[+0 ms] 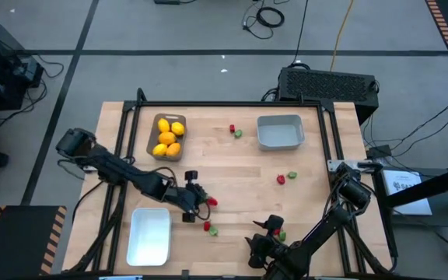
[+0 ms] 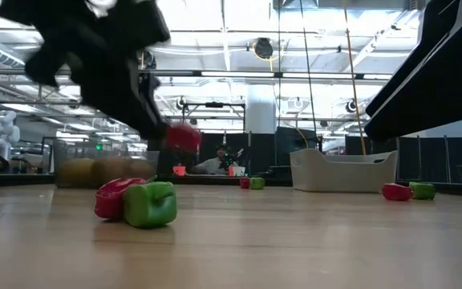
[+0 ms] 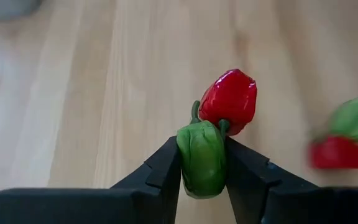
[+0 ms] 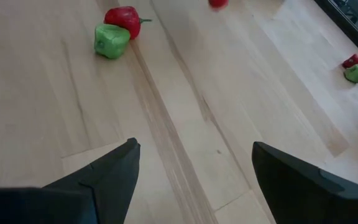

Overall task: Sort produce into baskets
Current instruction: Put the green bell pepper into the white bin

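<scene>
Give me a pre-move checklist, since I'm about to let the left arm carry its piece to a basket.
1. Left gripper shut on the green pepper, red pepper attached: ok.
2. Piece lifted off the table: ok, per the low view.
3. White basket holds nothing: ok.
4. Right gripper open, at the table's near edge, apart: ok.
5. Correct basket for this piece: cannot tell.
</scene>
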Robot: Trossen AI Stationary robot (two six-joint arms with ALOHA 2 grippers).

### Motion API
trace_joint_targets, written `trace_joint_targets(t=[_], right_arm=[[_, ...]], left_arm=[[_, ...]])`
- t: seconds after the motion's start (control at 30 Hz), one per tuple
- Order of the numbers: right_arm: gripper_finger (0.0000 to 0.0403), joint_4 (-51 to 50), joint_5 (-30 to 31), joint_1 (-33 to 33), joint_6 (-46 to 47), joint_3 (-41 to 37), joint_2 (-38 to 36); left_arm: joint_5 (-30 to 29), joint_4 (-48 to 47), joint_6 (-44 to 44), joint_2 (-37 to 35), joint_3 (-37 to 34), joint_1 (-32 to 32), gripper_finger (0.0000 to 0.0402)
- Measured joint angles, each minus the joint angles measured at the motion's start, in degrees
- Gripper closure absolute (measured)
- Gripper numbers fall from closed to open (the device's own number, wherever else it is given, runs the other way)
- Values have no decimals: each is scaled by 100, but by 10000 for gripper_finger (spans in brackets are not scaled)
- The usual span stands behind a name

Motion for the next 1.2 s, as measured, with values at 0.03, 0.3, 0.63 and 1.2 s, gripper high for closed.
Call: trace_joint_targets(t=[0.03,0.3,0.63,1.2], right_arm=[[106,0,0,0,-11,-2,0],[106,0,0,-1,-475,0,0],[106,82,2,-180,-891,0,0],[106,707,-22,-140,-988,0,0]], left_arm=[[-6,-12,-3,-133,0,-54,288],[173,-461,-731,-1262,4,-641,289],[-1231,-426,-969,-1295,15,-680,289],[-492,1211,-1155,601,15,-87,289]])
